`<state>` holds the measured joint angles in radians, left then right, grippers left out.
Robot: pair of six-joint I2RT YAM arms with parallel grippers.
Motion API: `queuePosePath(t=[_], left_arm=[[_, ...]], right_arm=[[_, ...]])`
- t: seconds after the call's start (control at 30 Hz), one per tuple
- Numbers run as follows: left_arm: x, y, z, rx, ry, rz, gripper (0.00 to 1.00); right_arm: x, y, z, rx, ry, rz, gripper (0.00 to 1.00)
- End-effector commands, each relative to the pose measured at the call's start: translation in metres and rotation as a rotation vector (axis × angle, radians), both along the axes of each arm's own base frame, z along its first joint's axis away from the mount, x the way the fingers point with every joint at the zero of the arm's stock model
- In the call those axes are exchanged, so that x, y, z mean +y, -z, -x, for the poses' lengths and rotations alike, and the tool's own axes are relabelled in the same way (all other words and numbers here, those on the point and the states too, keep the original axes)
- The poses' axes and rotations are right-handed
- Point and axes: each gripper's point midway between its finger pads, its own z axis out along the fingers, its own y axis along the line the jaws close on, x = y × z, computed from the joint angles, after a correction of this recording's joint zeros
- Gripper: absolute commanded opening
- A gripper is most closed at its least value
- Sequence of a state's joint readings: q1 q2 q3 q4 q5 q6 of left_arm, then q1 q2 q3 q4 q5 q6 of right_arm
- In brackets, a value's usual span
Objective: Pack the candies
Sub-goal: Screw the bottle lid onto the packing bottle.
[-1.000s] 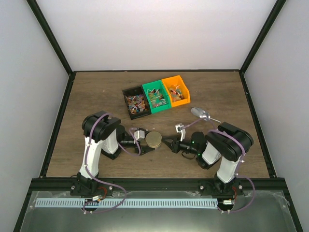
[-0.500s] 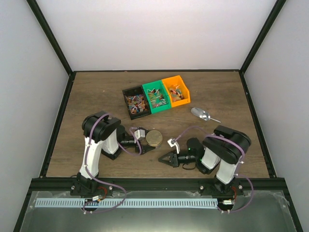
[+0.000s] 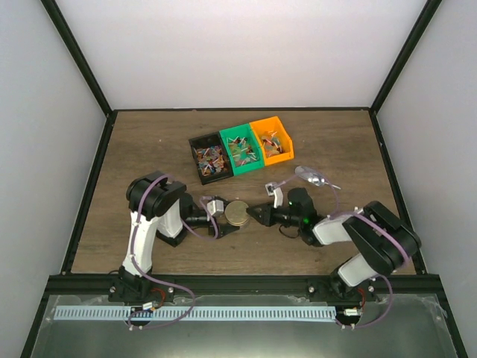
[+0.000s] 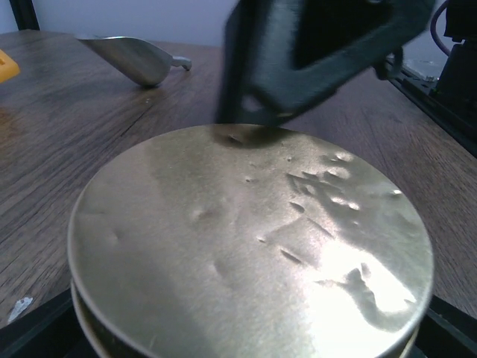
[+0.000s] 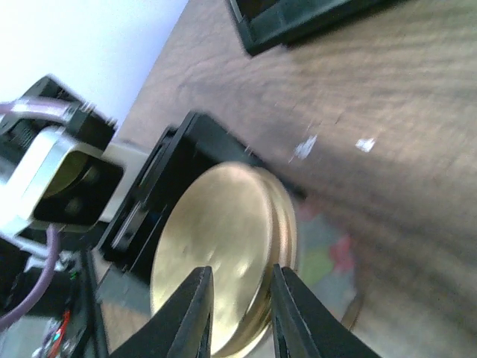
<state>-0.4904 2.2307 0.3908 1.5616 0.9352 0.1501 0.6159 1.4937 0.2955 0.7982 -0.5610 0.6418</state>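
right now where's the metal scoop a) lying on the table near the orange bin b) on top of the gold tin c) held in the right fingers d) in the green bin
a, the scoop lies on the table just right of the orange bin, nothing holding it.

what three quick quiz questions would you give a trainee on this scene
1. True or false: the silver scoop lies inside a bin.
2. Which bin sits in the middle of the row? a) black b) green c) orange
3. Name the object that the right fingers are reaching.
Key: 1 false; 2 b, the green bin; 3 the round tin.
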Motion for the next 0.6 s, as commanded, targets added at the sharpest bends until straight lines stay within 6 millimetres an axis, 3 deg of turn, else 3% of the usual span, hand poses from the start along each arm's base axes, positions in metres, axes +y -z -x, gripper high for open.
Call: queuePosePath(t=[0.0, 0.3, 0.57], left_arm=[[0.032, 0.051, 0.015, 0.193, -0.162, -0.069, 0.86], [0.036, 0.053, 0.014, 0.202, -0.173, -0.072, 0.86], [0.036, 0.051, 0.005, 0.216, -0.205, -0.06, 0.86]], right_arm=[[0.007, 0.011, -0.03, 0.0, 0.029, 0.088, 0.24], [0.026, 0.017, -0.04, 0.019, -0.04, 0.083, 0.08], [0.024, 0.034, -0.002, 0.108, -0.176, 0.055, 0.01]])
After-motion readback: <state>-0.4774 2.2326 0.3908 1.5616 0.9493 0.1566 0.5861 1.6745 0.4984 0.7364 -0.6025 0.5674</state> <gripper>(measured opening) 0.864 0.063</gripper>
